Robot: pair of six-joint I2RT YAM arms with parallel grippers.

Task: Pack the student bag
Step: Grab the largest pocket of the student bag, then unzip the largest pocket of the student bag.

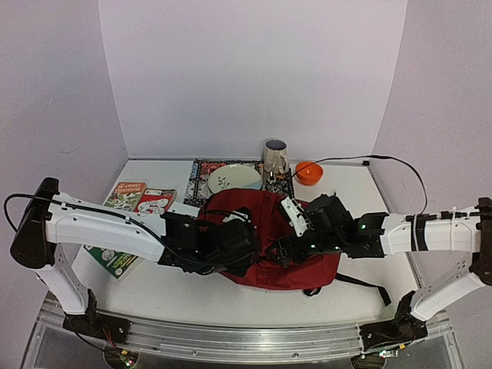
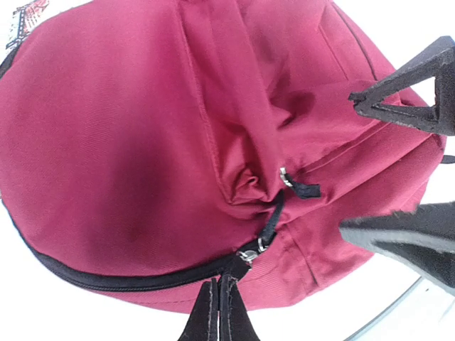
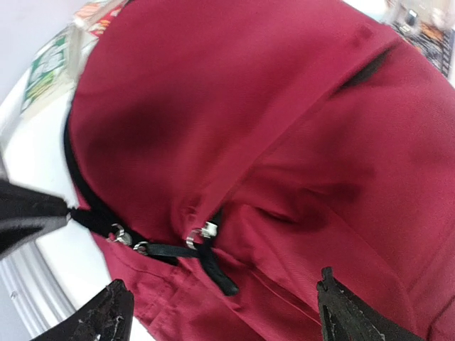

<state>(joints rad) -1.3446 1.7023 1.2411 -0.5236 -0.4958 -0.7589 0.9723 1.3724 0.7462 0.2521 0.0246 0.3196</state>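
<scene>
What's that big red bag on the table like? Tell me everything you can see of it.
The backpack is dark-red woven-looking fabric, soft and slumped, lying flat on the white table. Black zippers curve around it, looking closed, with metal sliders and black pull tabs. A black strap trails out at its right. The shut left gripper pinches one of its zipper pull tabs; the open right gripper hangs over it.
</scene>
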